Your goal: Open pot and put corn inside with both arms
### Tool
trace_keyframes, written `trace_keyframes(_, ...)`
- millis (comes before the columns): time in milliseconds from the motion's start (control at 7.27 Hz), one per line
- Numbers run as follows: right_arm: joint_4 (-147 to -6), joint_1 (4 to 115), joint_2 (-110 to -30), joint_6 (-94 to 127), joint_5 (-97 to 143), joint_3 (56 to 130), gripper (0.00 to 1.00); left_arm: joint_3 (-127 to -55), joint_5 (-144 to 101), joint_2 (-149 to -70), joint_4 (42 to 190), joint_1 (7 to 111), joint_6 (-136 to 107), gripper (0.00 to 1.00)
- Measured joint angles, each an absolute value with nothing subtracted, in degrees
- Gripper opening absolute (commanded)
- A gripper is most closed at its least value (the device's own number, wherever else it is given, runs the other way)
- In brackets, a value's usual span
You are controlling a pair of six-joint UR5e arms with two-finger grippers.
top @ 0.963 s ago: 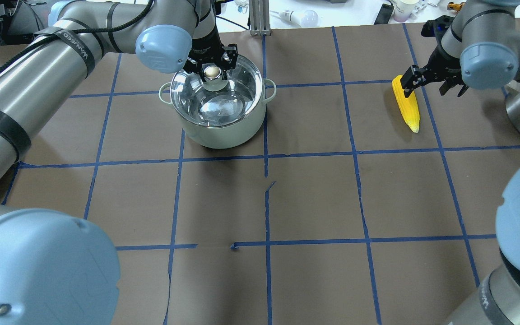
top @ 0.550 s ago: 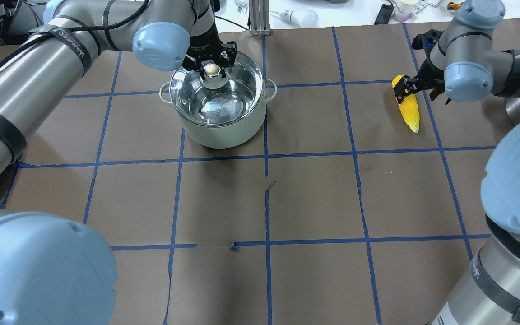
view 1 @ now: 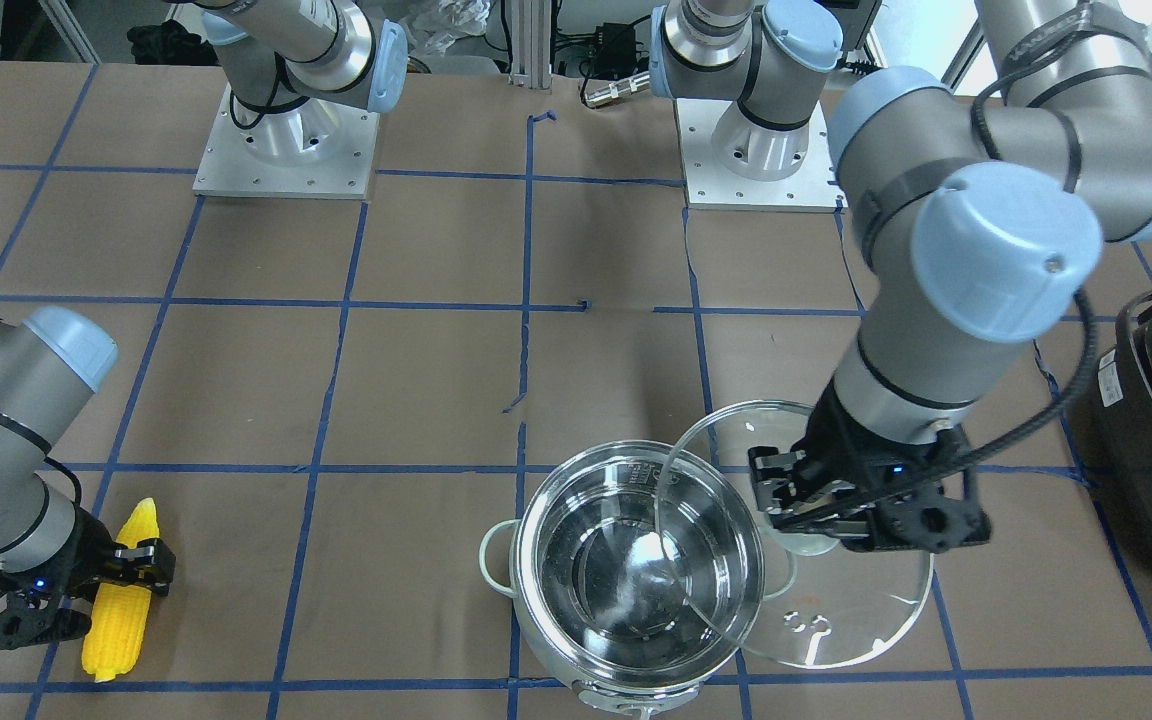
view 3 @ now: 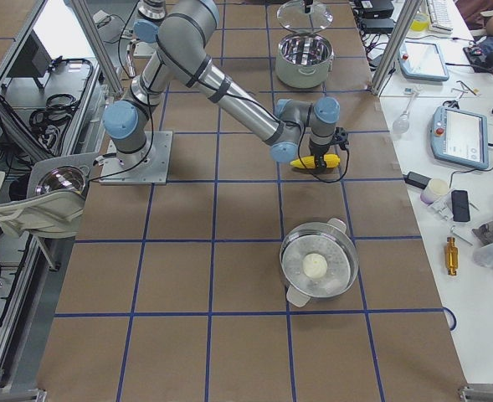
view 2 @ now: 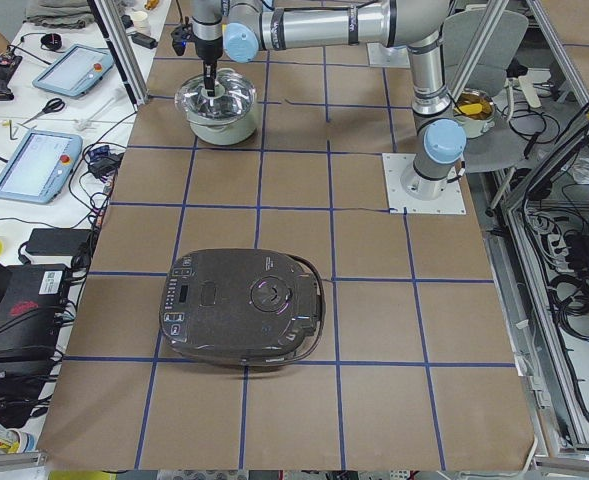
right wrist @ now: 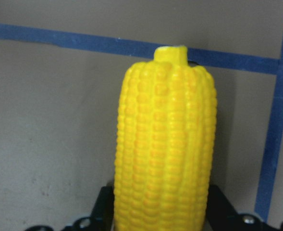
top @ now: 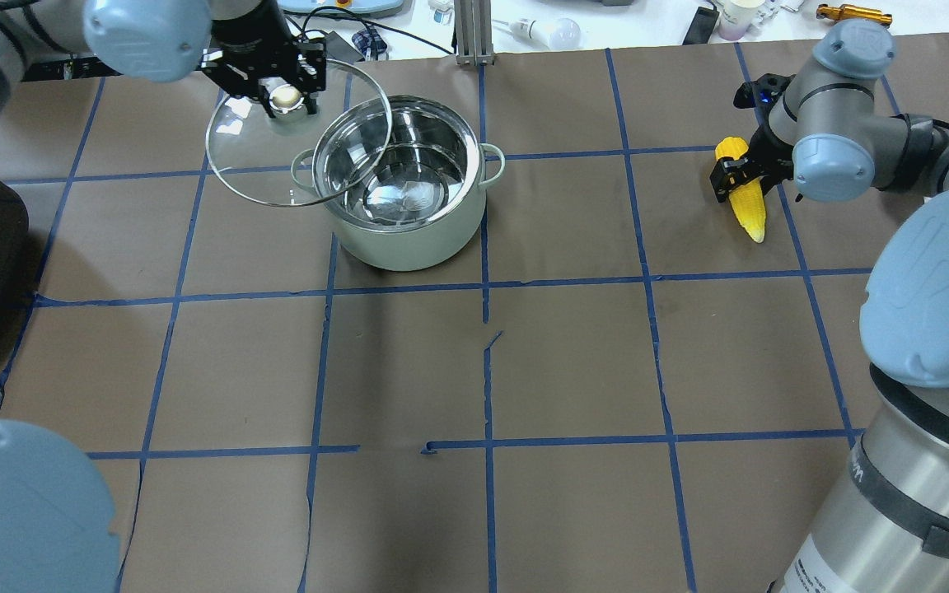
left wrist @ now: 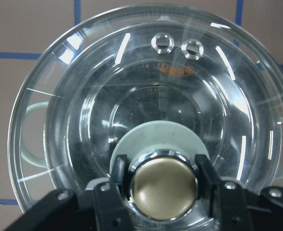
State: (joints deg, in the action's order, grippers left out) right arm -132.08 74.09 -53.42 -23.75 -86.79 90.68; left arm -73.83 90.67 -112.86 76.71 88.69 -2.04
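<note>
open pale-green pot (top: 409,239), shiny steel inside, empty, upright, clear glass lid (top: 252,161) raised beside it, overlapping its rim, yellow corn cob (top: 750,210) lying flat, well apart

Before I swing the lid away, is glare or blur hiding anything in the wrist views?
Left wrist view: white glare streaks cross the glass lid, but the knob is sharp. Right wrist view: the corn is close and slightly soft. Overhead view: one bright reflection on the lid's left part; the pot stays readable.

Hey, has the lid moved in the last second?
Yes. The lid has come off the pot and shifted to the overhead view's left, now overlapping only its left rim, held by the left gripper.
</note>
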Motion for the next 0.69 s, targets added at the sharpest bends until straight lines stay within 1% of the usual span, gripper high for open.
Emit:
trace_keyframes(275, -131.9, 74.3, -54.4, -23.2, -86.9, 89.9, 0.0, -78.3, 90.7, -110.3, 76.9, 80.2, 7.7, 0.33)
trace_keyframes(550, -127.7, 76.9, -58.5, -19.5, -87.0, 86.7, 0.0, -87.3, 90.4, -108.3, 70.8, 72.6, 15.6, 0.33)
trace_keyframes(688, -123.6, 80.8, -60.2, -14.5, -88.0, 83.4, 0.0, -92.9, 90.2, -107.8, 65.1, 70.1, 18.6, 0.33)
